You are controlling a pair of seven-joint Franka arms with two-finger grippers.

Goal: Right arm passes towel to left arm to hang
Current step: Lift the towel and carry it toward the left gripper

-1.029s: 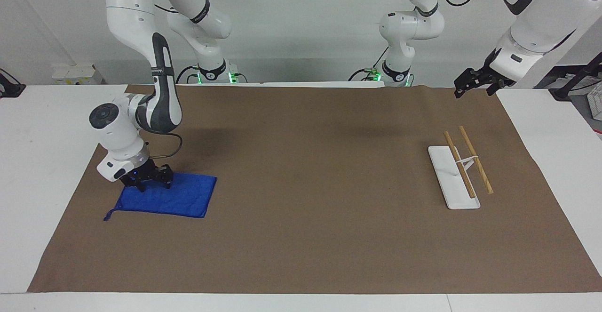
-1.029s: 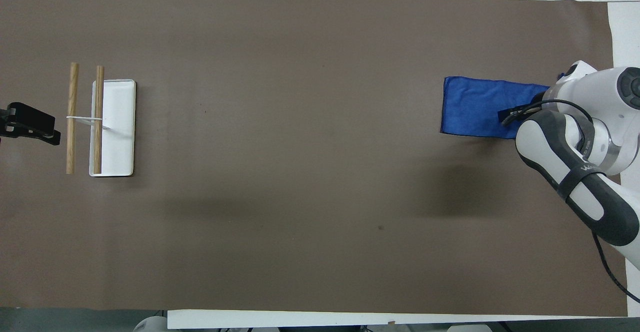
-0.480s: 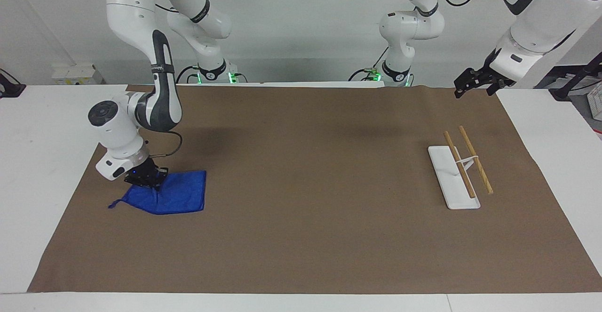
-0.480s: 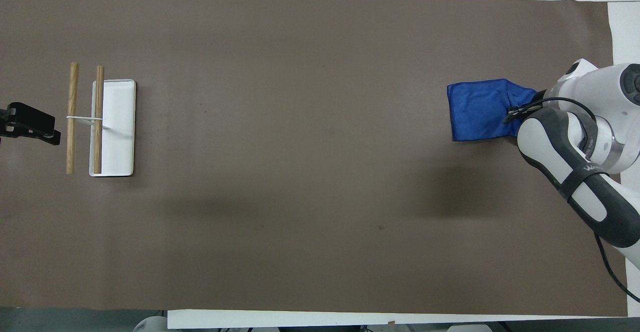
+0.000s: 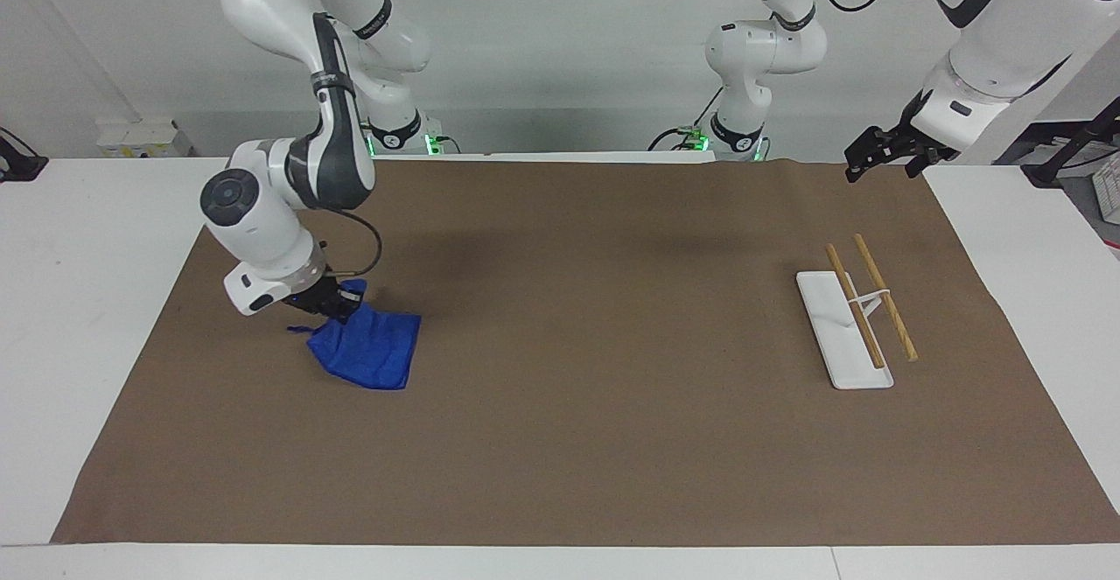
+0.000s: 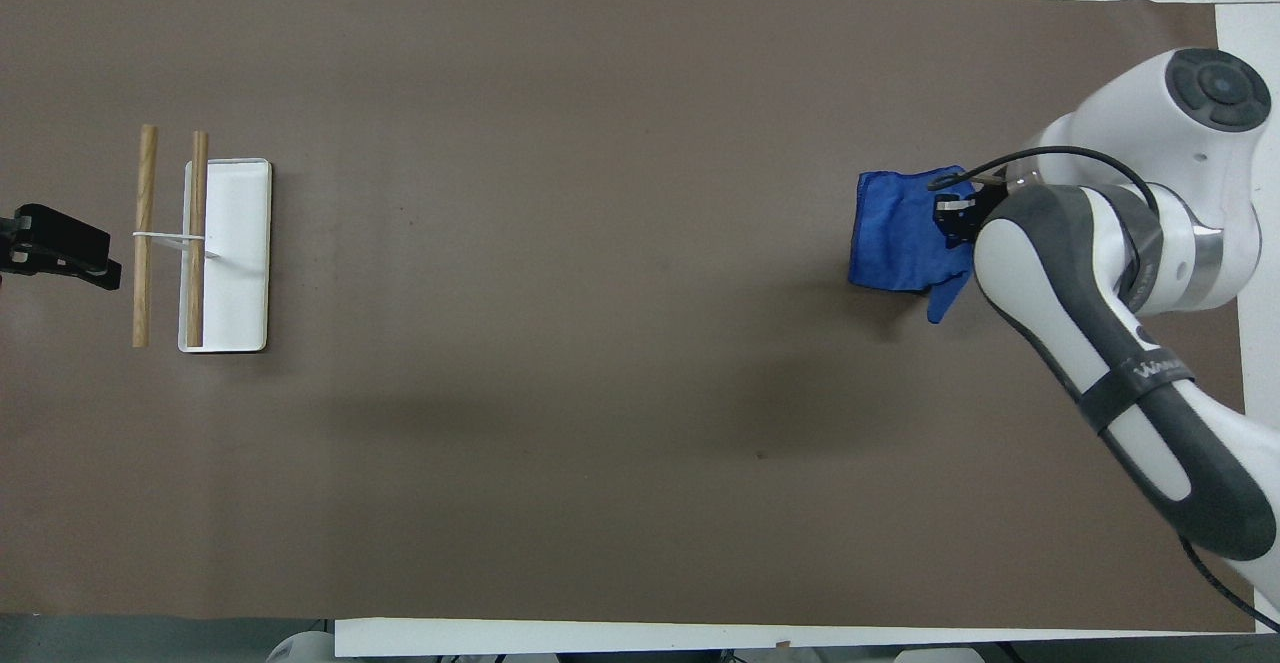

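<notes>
The blue towel [image 5: 367, 350] hangs bunched from my right gripper [image 5: 337, 307], which is shut on its upper edge over the brown mat at the right arm's end; its lower edge looks to rest on the mat. In the overhead view the towel [image 6: 900, 233] shows beside the right gripper [image 6: 960, 220], partly hidden by the arm. My left gripper [image 5: 875, 160] waits in the air over the mat's edge at the left arm's end, close to the rack; it also shows in the overhead view [image 6: 60, 248].
A rack with a white base [image 5: 836, 335] and two wooden rods [image 5: 884, 296] stands at the left arm's end of the brown mat [image 5: 595, 422]; it also shows in the overhead view [image 6: 235, 253].
My right gripper has lifted the towel off the mat and carried it toward the middle of the table; the flat towel is now bunched and hanging. The left arm has not moved.
</notes>
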